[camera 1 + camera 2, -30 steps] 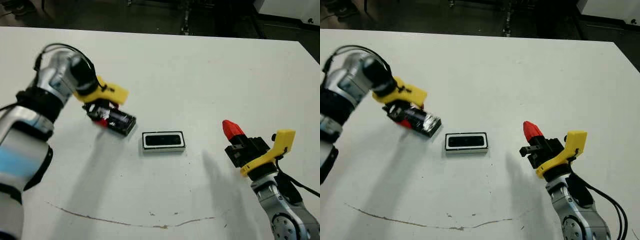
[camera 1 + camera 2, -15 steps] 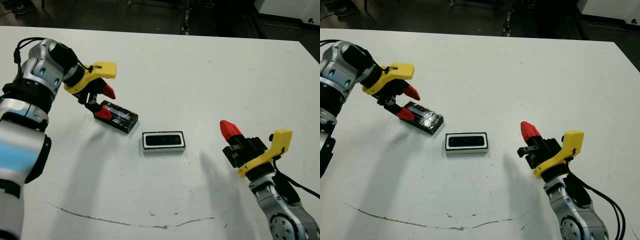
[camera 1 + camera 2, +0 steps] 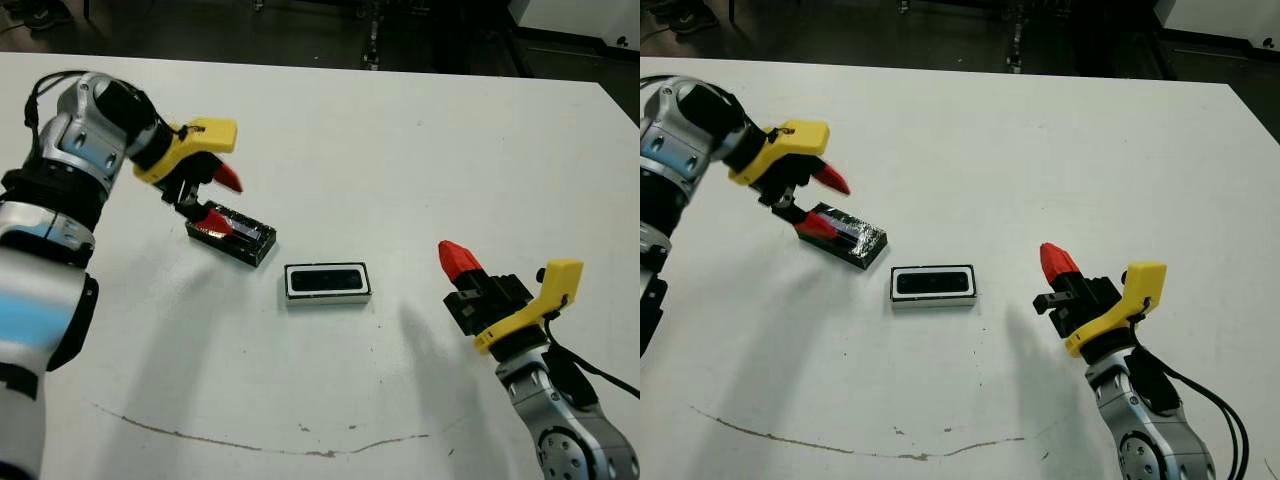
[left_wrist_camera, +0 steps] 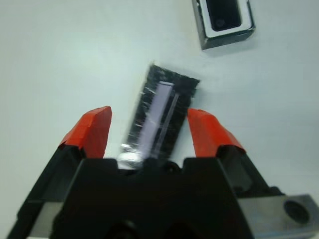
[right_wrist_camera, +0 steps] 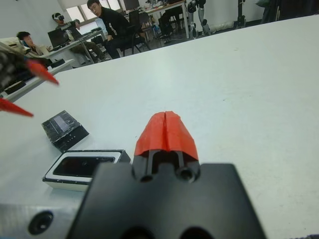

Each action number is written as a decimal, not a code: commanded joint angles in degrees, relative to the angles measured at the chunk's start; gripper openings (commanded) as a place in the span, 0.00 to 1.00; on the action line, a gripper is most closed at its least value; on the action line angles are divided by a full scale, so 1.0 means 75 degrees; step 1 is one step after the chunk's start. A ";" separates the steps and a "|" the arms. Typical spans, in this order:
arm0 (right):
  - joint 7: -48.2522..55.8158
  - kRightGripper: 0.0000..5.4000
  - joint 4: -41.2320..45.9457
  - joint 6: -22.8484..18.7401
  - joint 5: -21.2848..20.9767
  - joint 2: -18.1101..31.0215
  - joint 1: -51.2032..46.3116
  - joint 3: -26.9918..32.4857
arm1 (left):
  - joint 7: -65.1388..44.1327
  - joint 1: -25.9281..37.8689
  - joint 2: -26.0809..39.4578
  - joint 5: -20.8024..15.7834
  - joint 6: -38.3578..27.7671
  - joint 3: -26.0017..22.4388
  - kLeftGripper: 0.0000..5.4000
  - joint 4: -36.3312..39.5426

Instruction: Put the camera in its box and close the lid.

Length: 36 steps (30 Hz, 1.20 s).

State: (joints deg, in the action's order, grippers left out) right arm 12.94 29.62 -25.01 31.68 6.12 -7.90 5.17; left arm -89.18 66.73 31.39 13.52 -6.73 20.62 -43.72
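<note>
No brand name, label or writing can be read on anything here. On a white table (image 3: 400, 150), near its middle, sits a small shallow rectangular box with thick white walls and a thin dark rim (image 3: 327, 282). A flat black bar-shaped camera (image 3: 326, 279) lies inside it, filling most of the tray. Just beside the box, towards the robot's left and a little farther from the robot, a glossy black rectangular lid with crinkly reflections and a pale strip along its top (image 3: 232, 234) lies flat on the table at an angle. The left gripper (image 3: 220, 198) hovers over the lid's outer end, its two red-tipped fingers spread wide and holding nothing. The right gripper (image 3: 457, 260) hangs well apart from the box on the robot's right, red fingertips pressed together, empty. People sit at desks beyond the table in the right wrist view
</note>
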 commanded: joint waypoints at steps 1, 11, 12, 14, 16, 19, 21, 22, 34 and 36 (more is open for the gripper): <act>-0.0044 0.00 -0.0044 0.0020 -0.0033 0.0024 -0.0077 0.0007 | 0.0049 0.0128 0.0235 0.0156 -0.0083 0.0143 0.88 0.1047; -0.0037 0.00 -0.0027 -0.0008 -0.0020 0.0006 -0.0122 -0.0044 | 0.0121 0.0056 0.0007 0.0919 -0.0398 0.1268 1.00 0.1534; -0.0038 0.00 -0.0020 -0.0002 -0.0031 0.0011 -0.0127 -0.0050 | 0.0148 0.0080 -0.0049 0.1019 -0.0529 0.1398 1.00 0.1393; -0.0029 0.00 -0.0022 0.0027 -0.0048 0.0015 -0.0132 -0.0056 | 0.0109 0.0149 -0.0166 0.1161 -0.0808 0.1623 1.00 0.1073; -0.0027 0.00 -0.0032 0.0044 -0.0059 0.0013 -0.0135 -0.0059 | 0.0062 0.0223 -0.0280 0.1224 -0.1063 0.1770 1.00 0.0689; -0.0017 0.00 -0.0066 0.0077 -0.0051 -0.0023 -0.0157 -0.0072 | 0.0066 0.0380 -0.0463 0.1428 -0.1716 0.2034 1.00 -0.0032; -0.0037 0.00 -0.0049 0.0031 -0.0042 -0.0024 -0.0172 -0.0086 | -0.0012 0.0558 -0.0656 0.1611 -0.1785 0.2191 1.00 -0.0580; -0.0057 0.00 -0.0035 0.0007 -0.0038 -0.0030 -0.0182 -0.0095 | -0.0021 0.0629 -0.0739 0.1653 -0.1881 0.2220 1.00 -0.0845; 0.0074 0.00 -0.0113 0.0056 -0.0007 -0.0069 -0.0232 -0.0144 | 0.0821 0.1122 -0.1306 0.2533 -0.2991 0.2602 1.00 -0.2810; 0.0022 0.00 -0.0084 0.0050 -0.0060 -0.0078 -0.0241 -0.0163 | 0.0958 0.1070 -0.1321 0.2617 -0.3199 0.2608 1.00 -0.2868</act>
State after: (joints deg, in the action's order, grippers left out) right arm 13.15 29.40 -24.96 31.33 5.16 -9.24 3.66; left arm -82.80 74.01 22.00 32.40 -29.30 39.77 -64.55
